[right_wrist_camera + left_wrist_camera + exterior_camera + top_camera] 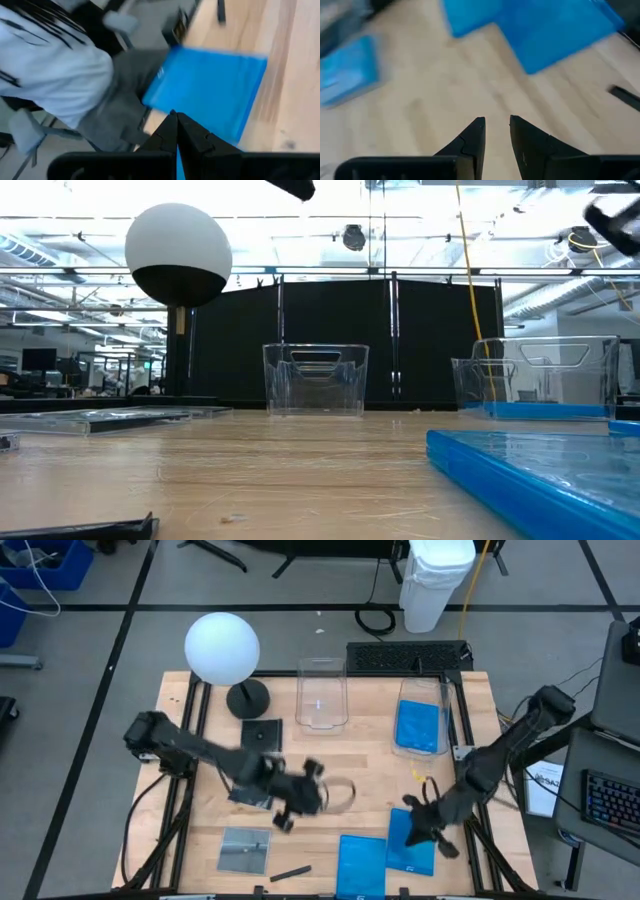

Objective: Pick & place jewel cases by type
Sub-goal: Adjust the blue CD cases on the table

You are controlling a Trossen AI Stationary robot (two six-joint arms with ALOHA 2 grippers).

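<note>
Jewel cases [361, 862] lie flat on the worktop [380, 780]: thin, stiff, slick, so we'd pinch an edge. Left claw [300, 802] is slightly spread, empty; right claw [425, 825] is pressed together above blue ones

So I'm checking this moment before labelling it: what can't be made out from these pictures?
- High view: whether the left gripper holds anything; motion blur smears it.
- High view: whether the shut right gripper grips the blue jewel case under it; the arm covers the contact.
- Low view: the blue case's full outline; the picture's edge cuts it off.
- Right wrist view: the person beyond the table is blurred.
</note>
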